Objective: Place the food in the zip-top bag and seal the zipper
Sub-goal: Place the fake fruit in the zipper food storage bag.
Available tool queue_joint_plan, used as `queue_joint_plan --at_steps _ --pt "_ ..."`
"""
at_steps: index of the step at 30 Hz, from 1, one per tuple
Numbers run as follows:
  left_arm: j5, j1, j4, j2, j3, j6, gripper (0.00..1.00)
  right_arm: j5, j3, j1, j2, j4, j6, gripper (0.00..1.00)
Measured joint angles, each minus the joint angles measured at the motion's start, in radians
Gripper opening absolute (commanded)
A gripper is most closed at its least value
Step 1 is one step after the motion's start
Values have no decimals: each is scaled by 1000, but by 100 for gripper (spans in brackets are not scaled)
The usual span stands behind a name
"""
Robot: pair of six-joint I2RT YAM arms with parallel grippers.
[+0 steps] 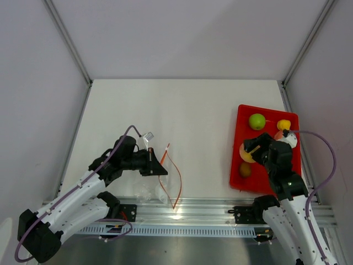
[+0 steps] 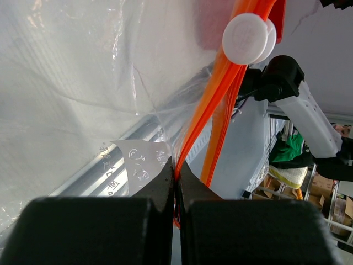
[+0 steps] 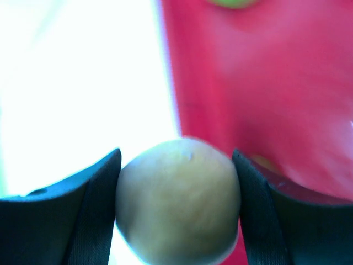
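Note:
The clear zip-top bag (image 1: 157,182) lies at the near left of the table, its orange-red zipper (image 1: 175,176) curving open. My left gripper (image 1: 160,165) is shut on the bag's zipper edge (image 2: 190,138), just below the white slider (image 2: 249,38). My right gripper (image 1: 251,150) is shut on a yellow fruit (image 3: 177,201), held over the left edge of the red tray (image 1: 241,113). A lime-green apple (image 1: 256,121), a yellow piece (image 1: 283,125), a red-pink piece (image 1: 278,134) and a brownish piece (image 1: 245,169) lie in the tray.
The metal rail (image 1: 209,212) with both arm bases runs along the near table edge. White enclosure walls stand at the back and sides. The right arm (image 2: 300,110) shows in the left wrist view beyond the bag.

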Motion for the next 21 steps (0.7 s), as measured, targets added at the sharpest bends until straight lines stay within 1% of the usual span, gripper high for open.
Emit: queue_joint_plan --at_steps 2,5,7,9,10,13,16,21 --pt "1 0 0 -5 0 -1 1 -153 -30 2 -41 90 -47 0" --pt "10 0 5 -8 0 -7 1 -375 -66 29 -30 232 -87 0" --pt "19 0 10 -7 0 -14 0 -480 -71 91 -5 311 -109 0" --pt "31 0 19 -7 0 -24 1 -542 -71 185 17 385 -133 0" --pt "35 0 24 -7 0 -27 1 -557 -70 224 24 408 -143 0" --pt "50 -1 28 -7 0 -35 1 -571 -58 421 58 475 -195 0" --pt "55 -2 31 -7 0 -44 1 -563 -7 605 122 520 -247 0" --pt "61 -6 49 15 7 -56 1 -480 114 893 291 586 -367 0"
